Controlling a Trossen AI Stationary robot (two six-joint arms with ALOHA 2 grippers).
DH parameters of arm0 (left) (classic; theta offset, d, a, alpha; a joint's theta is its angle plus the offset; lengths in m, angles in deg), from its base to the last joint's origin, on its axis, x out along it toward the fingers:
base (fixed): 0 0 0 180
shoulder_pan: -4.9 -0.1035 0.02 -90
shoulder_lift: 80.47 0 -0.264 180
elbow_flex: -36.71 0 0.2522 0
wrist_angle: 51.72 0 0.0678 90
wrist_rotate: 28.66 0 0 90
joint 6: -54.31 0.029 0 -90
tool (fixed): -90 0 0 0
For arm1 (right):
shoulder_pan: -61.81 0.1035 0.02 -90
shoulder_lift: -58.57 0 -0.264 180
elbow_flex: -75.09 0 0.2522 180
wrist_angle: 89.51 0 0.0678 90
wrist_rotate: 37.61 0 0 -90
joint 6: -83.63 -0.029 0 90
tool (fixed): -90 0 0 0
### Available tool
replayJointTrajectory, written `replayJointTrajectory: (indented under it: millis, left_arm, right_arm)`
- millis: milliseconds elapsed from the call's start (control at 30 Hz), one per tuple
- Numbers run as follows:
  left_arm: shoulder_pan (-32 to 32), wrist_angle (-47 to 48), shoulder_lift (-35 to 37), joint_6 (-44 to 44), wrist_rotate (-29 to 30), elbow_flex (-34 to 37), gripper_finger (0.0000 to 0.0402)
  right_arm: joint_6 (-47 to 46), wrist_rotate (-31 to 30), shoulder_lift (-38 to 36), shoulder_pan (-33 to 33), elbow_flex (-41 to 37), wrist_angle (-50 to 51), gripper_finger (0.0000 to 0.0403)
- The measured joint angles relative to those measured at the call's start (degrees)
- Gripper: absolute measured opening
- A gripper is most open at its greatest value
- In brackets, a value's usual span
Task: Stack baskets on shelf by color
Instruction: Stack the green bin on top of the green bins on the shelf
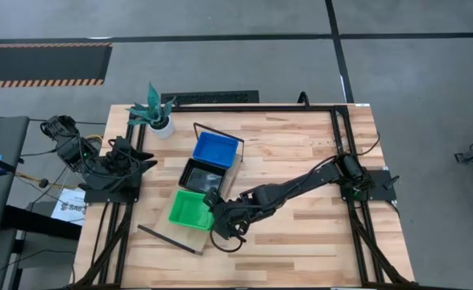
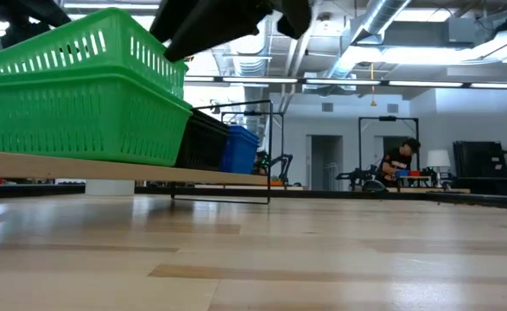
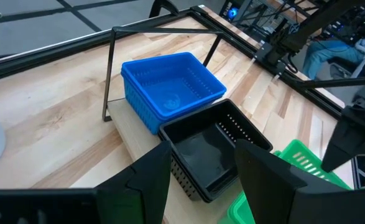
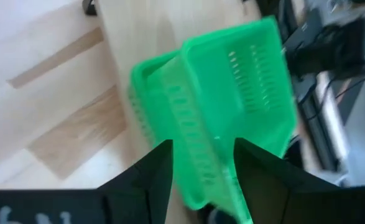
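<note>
Risk, I judge: my right pincer [image 1: 213, 216], fingers spread around the green perforated plastic basket's [image 1: 190, 209] rim, gripping nothing, could drag it off the light-wood shelf [image 1: 186, 238].

Blue [image 1: 217, 151], black [image 1: 203, 175] and green baskets [image 1: 190, 209] sit in 1 row on the light-wood shelf [image 1: 176, 234].

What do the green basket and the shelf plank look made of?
Green basket: likely moulded plastic, uniform bright colour, slotted perforated walls, slightly glossy. Shelf plank: looks like light, matt wood, pale with a thin flat edge; its end frame seems thin black metal wire.
</note>
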Motion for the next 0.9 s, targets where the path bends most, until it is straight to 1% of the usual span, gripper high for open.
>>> replayJointTrajectory:
  millis: [200, 467, 567, 633, 733, 900]
  left_arm:
    - [0.0, 0.02, 0.0, 0.0, -1.55, 0.0, 0.0169]
    - [-0.02, 0.02, 0.0, 0.0, -1.64, 0.0, 0.0169]
    - [-0.02, 0.0, 0.0, 0.0, -1.66, 0.0, 0.0169]
    - [0.0, 0.0, 0.0, 0.0, -1.66, 0.0, 0.0169]
    - [-0.02, 0.0, 0.0, 0.0, -1.66, 0.0, 0.0169]
    - [0.0, 0.0, 0.01, 0.0, -1.71, 0.0, 0.0169]
  right_arm:
    - [-10.71, 0.02, 0.0, 1.61, 0.0, 5.06, 0.019]
    - [-18.09, 0.45, 0.0, 3.08, 0.0, 7.32, 0.0164]
    - [-21.72, 2.81, 0.0, 2.73, -0.07, 8.67, 0.0154]
    - [-23.31, 5.24, -0.02, 2.23, -0.79, 7.67, 0.0146]
    - [-24.11, 8.21, -0.04, 1.37, -3.67, 2.46, 0.0133]
    - [-23.27, 9.53, -0.02, 0.48, -7.68, -6.26, 0.0117]
